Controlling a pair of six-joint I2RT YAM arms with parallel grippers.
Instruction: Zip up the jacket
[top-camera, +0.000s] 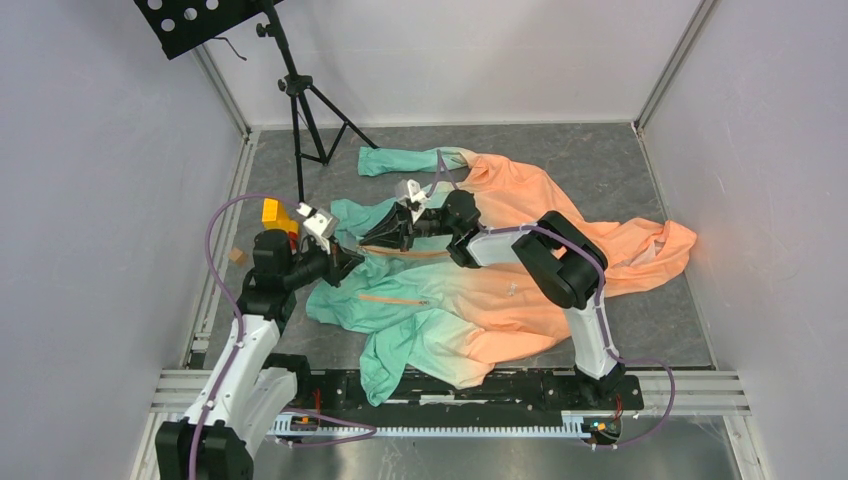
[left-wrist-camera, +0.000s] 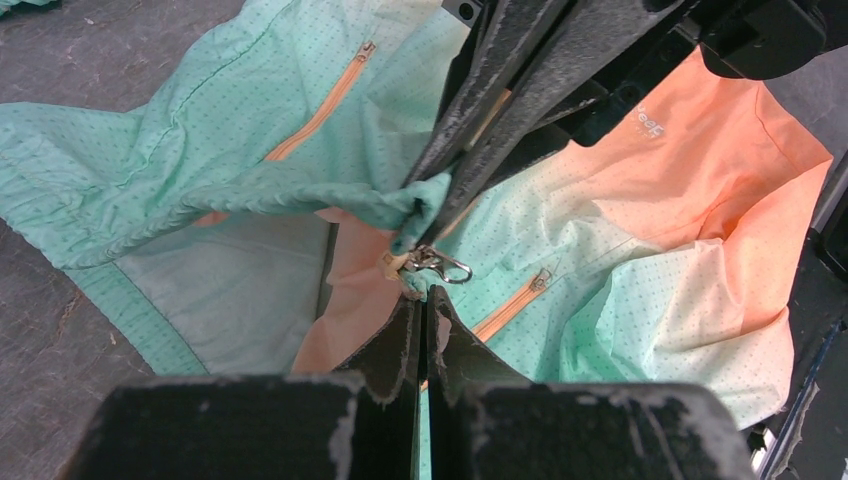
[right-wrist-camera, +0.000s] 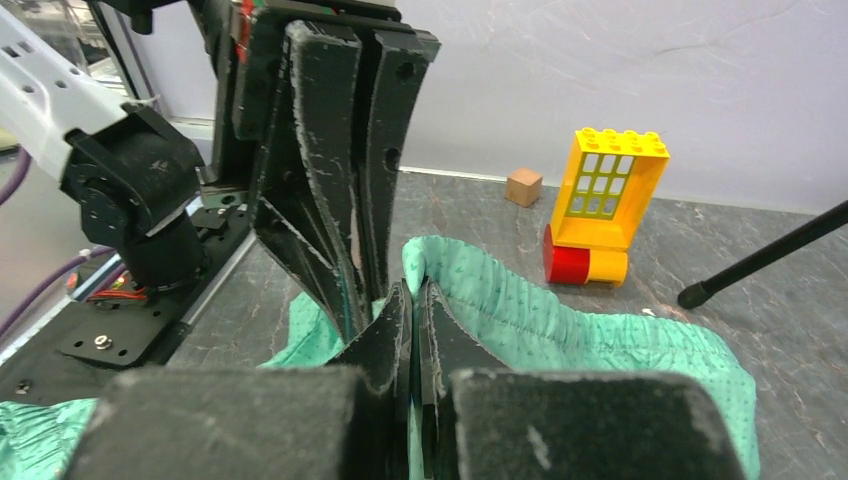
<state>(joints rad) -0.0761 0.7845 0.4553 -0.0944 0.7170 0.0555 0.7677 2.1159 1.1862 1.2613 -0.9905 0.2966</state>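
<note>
- A thin windbreaker jacket (top-camera: 470, 300), fading from mint green to peach orange, is shown crumpled on the middle of the grey table surface (top-camera: 620, 165). The mint part lies toward the left arm and the peach part toward the right and far side.
- An orange pocket zip (left-wrist-camera: 318, 110) is seen in one mint front panel, and a second pocket zip (left-wrist-camera: 515, 305) in the other.
- A small silver metal zipper pull (left-wrist-camera: 445, 266) is visible at the bottom of the front opening.
- The left gripper (left-wrist-camera: 422, 305) is shown with jaws pressed narrow on a fold of mint fabric, just beside the pull.
- The right gripper (right-wrist-camera: 412, 300) is likewise clamped, with a bunch of mint hem pinched between its jaws. The two grippers are seen tip to tip, nearly touching.
- A yellow toy window brick (right-wrist-camera: 608, 185) and a small wooden cube (right-wrist-camera: 523, 186) are seen beyond the hem.
- A black tripod stand (top-camera: 300, 110) is set at the far left of the table.
</note>
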